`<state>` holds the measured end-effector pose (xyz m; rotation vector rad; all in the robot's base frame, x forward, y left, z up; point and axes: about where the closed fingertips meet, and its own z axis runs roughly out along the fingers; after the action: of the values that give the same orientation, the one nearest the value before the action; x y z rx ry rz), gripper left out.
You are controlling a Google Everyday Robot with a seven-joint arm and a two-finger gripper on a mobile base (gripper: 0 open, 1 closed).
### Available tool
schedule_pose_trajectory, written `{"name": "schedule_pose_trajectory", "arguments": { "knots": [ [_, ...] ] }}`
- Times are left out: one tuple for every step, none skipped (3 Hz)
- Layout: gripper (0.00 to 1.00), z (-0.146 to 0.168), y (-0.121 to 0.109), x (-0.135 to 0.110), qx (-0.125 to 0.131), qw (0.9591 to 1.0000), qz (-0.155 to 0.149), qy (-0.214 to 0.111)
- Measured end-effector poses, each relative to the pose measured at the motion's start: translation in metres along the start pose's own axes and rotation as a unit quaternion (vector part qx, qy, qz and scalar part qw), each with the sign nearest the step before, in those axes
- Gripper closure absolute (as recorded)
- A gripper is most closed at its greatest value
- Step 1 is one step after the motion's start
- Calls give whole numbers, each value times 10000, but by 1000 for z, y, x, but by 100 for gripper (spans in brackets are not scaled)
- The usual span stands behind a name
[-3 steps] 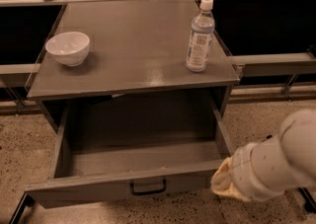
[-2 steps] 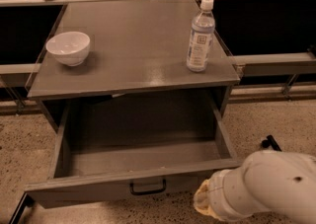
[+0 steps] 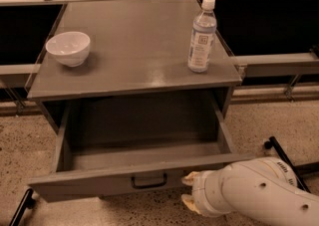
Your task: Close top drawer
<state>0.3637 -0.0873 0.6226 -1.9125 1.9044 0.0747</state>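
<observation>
The top drawer [image 3: 99, 182] is a wide grey metal drawer pulled far out of the cabinet, and its inside looks empty. Its flat front panel has a small black loop handle [image 3: 149, 181] at the centre. My gripper [image 3: 190, 191] is at the lower right, at the front panel just right of the handle. Its pale fingertips [image 3: 189, 178] lie against or very near the panel. The white arm [image 3: 259, 195] reaches in from the right corner and hides part of the panel.
On the grey cabinet top [image 3: 134, 56] stand a white bowl [image 3: 69, 48] at the left and a clear water bottle [image 3: 202, 35] at the right. Black legs [image 3: 286, 160] cross the speckled floor at the right. Dark shelving runs behind.
My arm and gripper have moved left along the drawer front, from the right corner to just right of the handle. The drawer has moved in a little.
</observation>
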Motion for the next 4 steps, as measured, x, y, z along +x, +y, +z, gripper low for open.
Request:
{"name": "schedule_pose_trajectory", "arguments": {
  "knots": [
    [76, 0, 1, 0, 0, 10000, 0, 0],
    [53, 0, 1, 0, 0, 10000, 0, 0],
    [30, 0, 1, 0, 0, 10000, -1, 0],
    [1, 0, -1, -3, -58, 9999, -100, -5]
  ]
}}
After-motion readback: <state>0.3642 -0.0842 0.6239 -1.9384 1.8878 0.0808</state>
